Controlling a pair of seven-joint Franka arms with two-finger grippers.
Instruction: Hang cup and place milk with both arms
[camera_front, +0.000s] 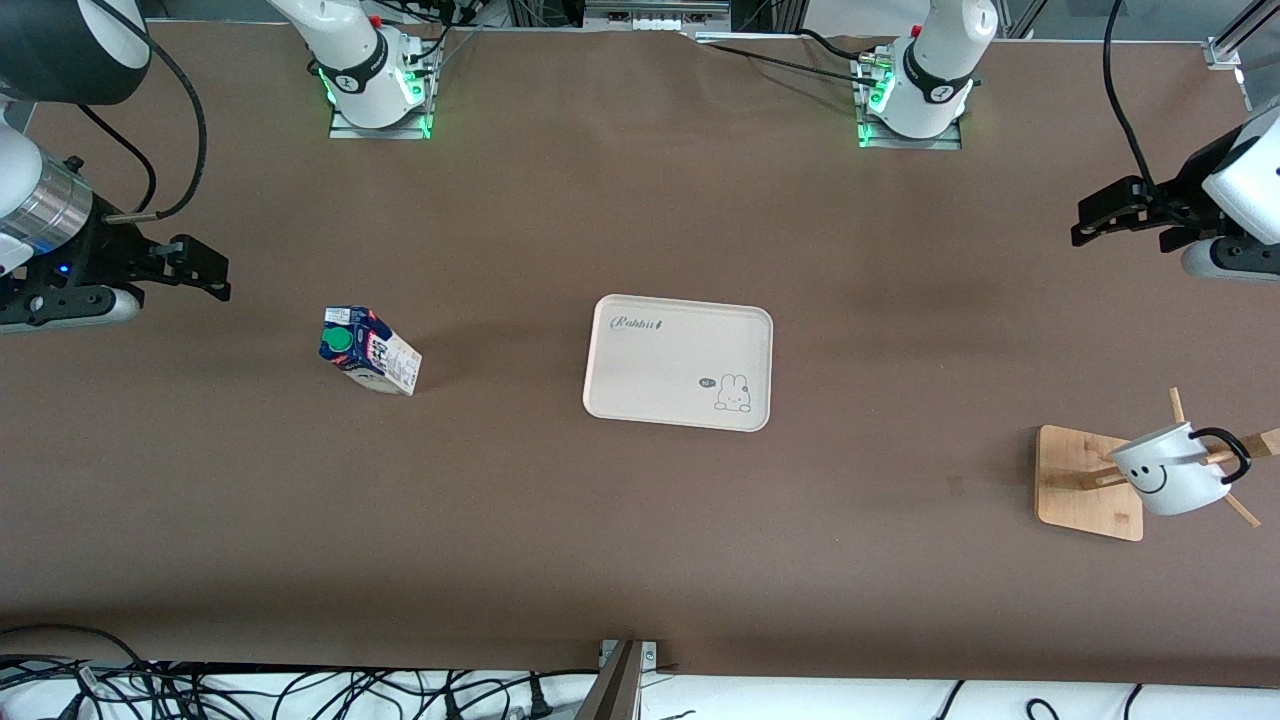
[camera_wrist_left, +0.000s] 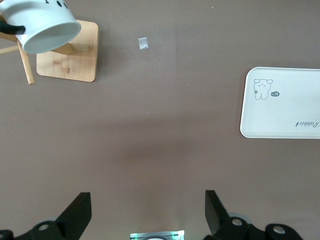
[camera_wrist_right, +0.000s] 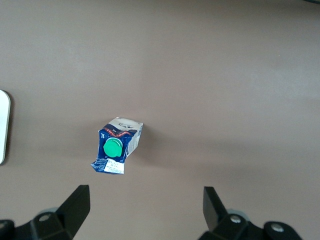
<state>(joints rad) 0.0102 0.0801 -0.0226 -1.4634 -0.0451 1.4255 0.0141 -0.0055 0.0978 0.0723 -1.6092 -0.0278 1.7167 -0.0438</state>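
The white smiley cup (camera_front: 1168, 470) hangs by its black handle on a peg of the wooden rack (camera_front: 1088, 482) at the left arm's end of the table; it also shows in the left wrist view (camera_wrist_left: 46, 25). The blue and white milk carton (camera_front: 368, 352) with a green cap stands on the table toward the right arm's end; it also shows in the right wrist view (camera_wrist_right: 117, 145). My left gripper (camera_front: 1100, 218) is open and empty, up over bare table. My right gripper (camera_front: 205, 272) is open and empty, up over the table beside the milk.
A white rectangular tray (camera_front: 680, 362) with a rabbit drawing lies at the table's middle, with nothing on it; its edge shows in the left wrist view (camera_wrist_left: 282, 102). Cables run along the table's front edge (camera_front: 300, 690).
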